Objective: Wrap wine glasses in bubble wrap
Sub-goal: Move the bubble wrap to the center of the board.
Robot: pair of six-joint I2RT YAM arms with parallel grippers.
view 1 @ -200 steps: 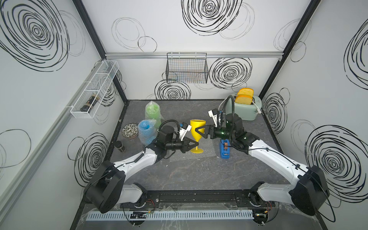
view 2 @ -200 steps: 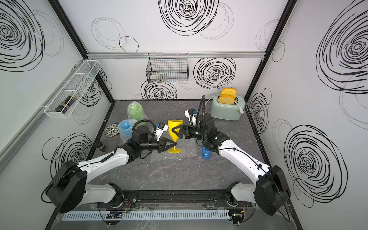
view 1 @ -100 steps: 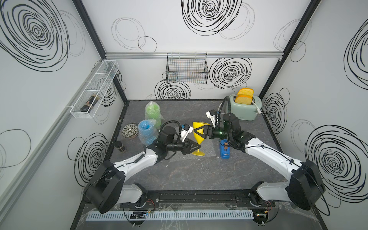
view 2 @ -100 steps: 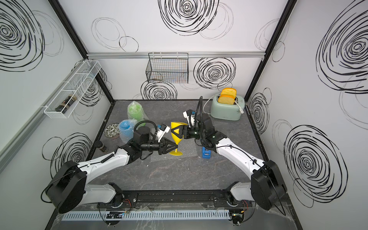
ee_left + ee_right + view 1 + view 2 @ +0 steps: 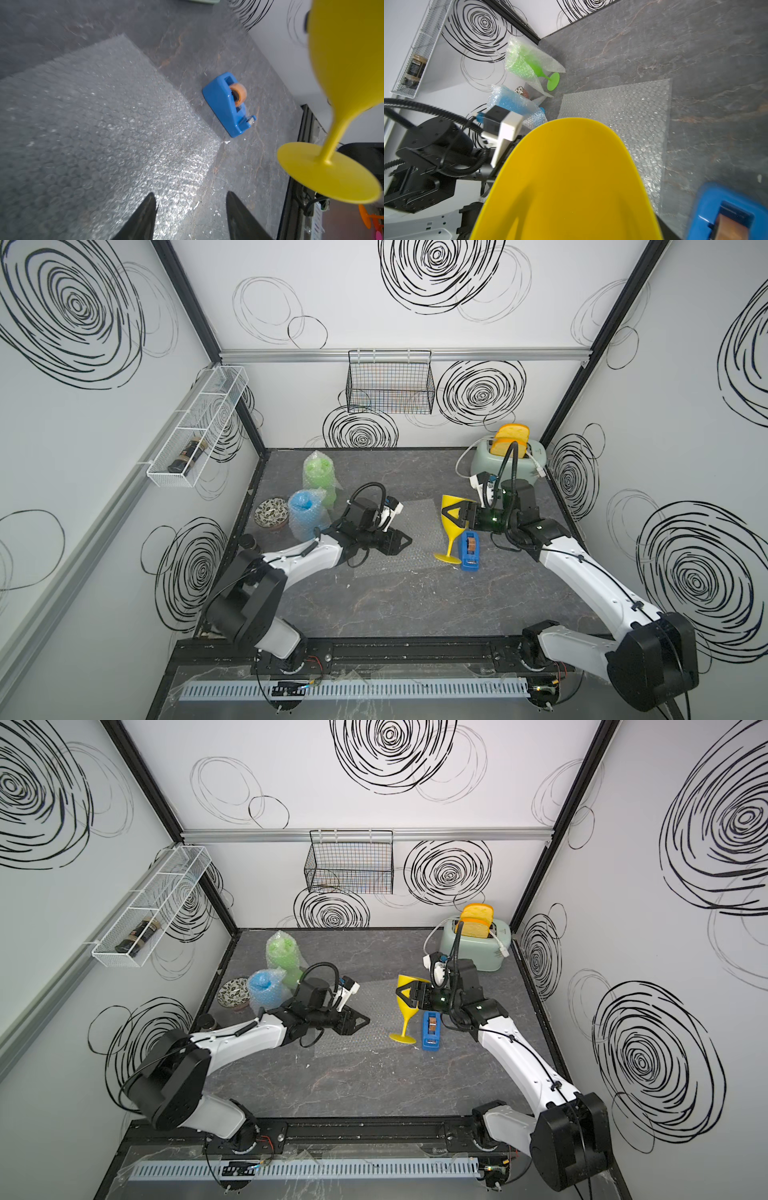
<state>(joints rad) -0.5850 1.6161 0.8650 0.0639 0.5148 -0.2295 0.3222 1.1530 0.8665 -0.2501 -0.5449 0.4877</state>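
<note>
Clamping right gripper sideways on tilted yellow plastic goblet bowl, beside blue tape dispenser; hovering left gripper, fingers apart, empty, over flat clear bubble-wrap sheet.

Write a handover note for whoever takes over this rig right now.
Left gripper: open and empty, over the flat bubble wrap sheet.
Right gripper: shut on the bowl of the yellow goblet, which is tilted beside the tape dispenser.
Done: green goblet and blue goblet stand wrapped on the left arm's side.
Left: lay the yellow goblet on the sheet, roll it up, probably tape it.
</note>
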